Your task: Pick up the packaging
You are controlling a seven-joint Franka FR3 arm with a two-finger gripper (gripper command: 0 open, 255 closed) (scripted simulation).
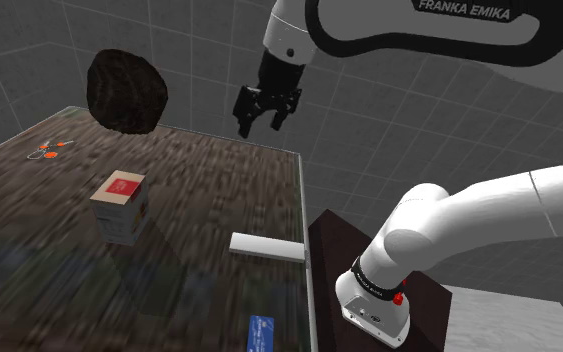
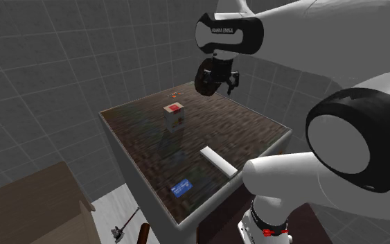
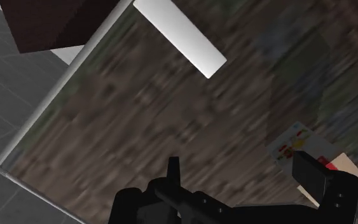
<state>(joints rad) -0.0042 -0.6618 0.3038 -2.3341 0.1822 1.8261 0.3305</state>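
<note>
The packaging is a small upright box, pale with a red top (image 1: pixel 119 204), standing on the dark wood-grain table (image 1: pixel 209 180) toward the shoulder view's left. It also stands mid-table in the second exterior view (image 2: pixel 174 116). My gripper (image 1: pixel 267 112) hangs open high above the table's far right edge, well apart from the box and with nothing between its fingers. The second exterior view has the gripper (image 2: pixel 222 80) above the far corner. In the wrist view the box's printed top (image 3: pixel 293 141) peeks out beside the right finger (image 3: pixel 309 170), far below the gripper (image 3: pixel 241 173).
A flat white bar (image 1: pixel 266 246) lies near the table's right edge, close to the dark stand (image 1: pixel 341 250). A blue card (image 1: pixel 260 332) lies at the near edge. Small orange bits (image 1: pixel 49 150) sit at the far left corner. A dark lumpy ball (image 1: pixel 126 92) sits at the table's far edge.
</note>
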